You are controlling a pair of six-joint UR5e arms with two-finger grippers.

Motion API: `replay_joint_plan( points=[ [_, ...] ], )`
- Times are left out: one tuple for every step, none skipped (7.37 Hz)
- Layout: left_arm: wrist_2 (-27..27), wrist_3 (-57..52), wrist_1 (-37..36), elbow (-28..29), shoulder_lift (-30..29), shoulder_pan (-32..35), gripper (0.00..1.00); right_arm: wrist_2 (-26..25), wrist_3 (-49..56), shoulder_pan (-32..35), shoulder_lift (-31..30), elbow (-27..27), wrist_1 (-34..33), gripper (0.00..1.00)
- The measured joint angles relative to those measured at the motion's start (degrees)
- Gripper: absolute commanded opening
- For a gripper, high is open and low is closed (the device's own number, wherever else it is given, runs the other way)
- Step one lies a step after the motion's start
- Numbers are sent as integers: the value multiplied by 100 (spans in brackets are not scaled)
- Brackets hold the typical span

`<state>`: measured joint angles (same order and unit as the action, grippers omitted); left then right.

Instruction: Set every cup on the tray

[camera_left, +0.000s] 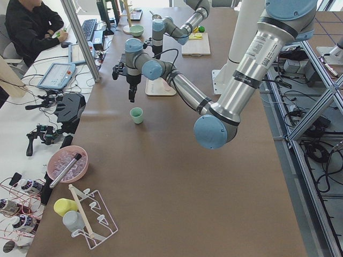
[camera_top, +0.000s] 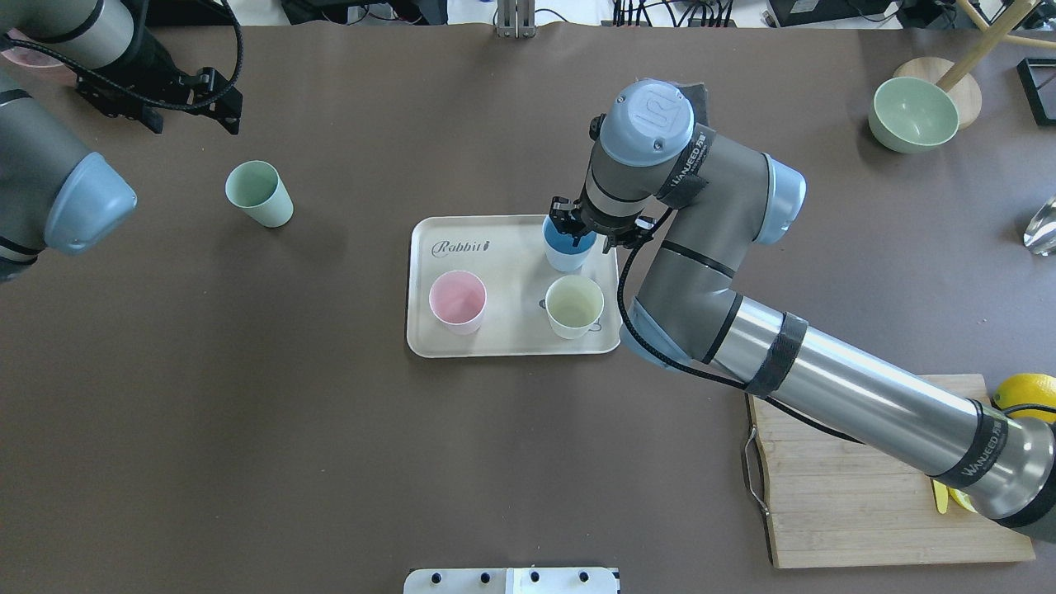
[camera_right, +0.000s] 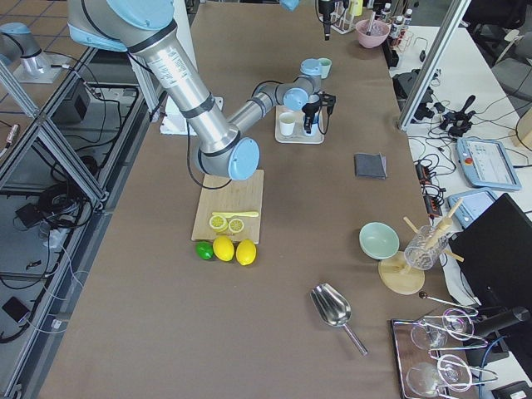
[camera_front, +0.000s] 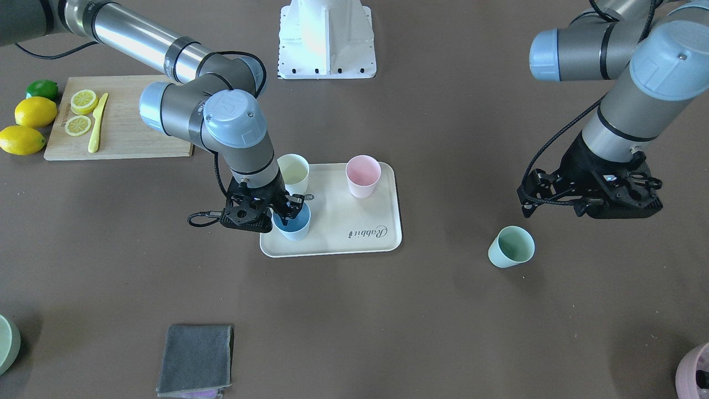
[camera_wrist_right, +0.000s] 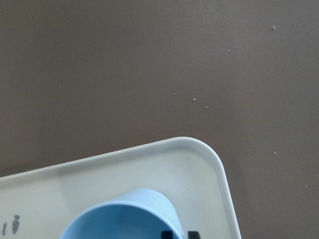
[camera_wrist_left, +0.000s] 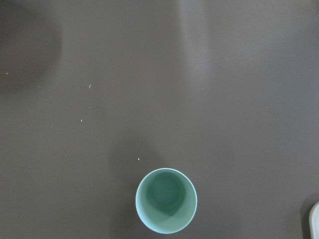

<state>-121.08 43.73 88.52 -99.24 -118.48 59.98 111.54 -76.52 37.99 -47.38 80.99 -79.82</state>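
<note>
The cream tray [camera_front: 354,221] lies mid-table and also shows in the overhead view [camera_top: 511,264]. The pale yellow cup [camera_front: 293,172], the pale pink cup [camera_front: 363,175] and the light blue cup [camera_front: 292,226] stand on it. My right gripper [camera_front: 291,206] is opening at the blue cup's rim [camera_wrist_right: 119,219], at the tray's corner. The mint green cup [camera_front: 512,246] stands upright on the bare table, apart from the tray, and shows in the left wrist view [camera_wrist_left: 166,200]. My left gripper [camera_front: 554,204] hovers open and empty above and beside it.
A wooden cutting board [camera_front: 133,133] with lemon slices and a yellow knife, lemons [camera_front: 34,112] and a lime sit at my right side. A grey cloth [camera_front: 195,360] lies at the far edge. A green bowl [camera_top: 913,114] and a pink pot [camera_front: 695,374] stand at the corners.
</note>
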Motion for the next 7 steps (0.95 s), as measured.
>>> replay_joint_plan(
  points=[
    [2, -58, 41, 72, 9, -21, 97, 47, -51, 73, 7, 41, -20, 100],
    [4, -196, 244, 247, 74, -36, 97, 187, -65, 213, 9, 120, -54, 100],
    [7, -317, 681, 548, 186, -43, 97, 397, -58, 382, -7, 222, -82, 100],
    [11, -361, 1212, 930, 248, -59, 97, 556, -39, 518, -32, 356, -165, 100],
    [19, -341, 1662, 1272, 271, -109, 97, 646, -17, 614, -54, 541, -338, 100],
    [32, -288, 1913, 1470, 275, -188, 97, 720, 13, 693, -80, 738, -523, 100],
    [44, -248, 2021, 1569, 273, -260, 97, 798, 75, 779, -95, 899, -701, 100]
  ],
)
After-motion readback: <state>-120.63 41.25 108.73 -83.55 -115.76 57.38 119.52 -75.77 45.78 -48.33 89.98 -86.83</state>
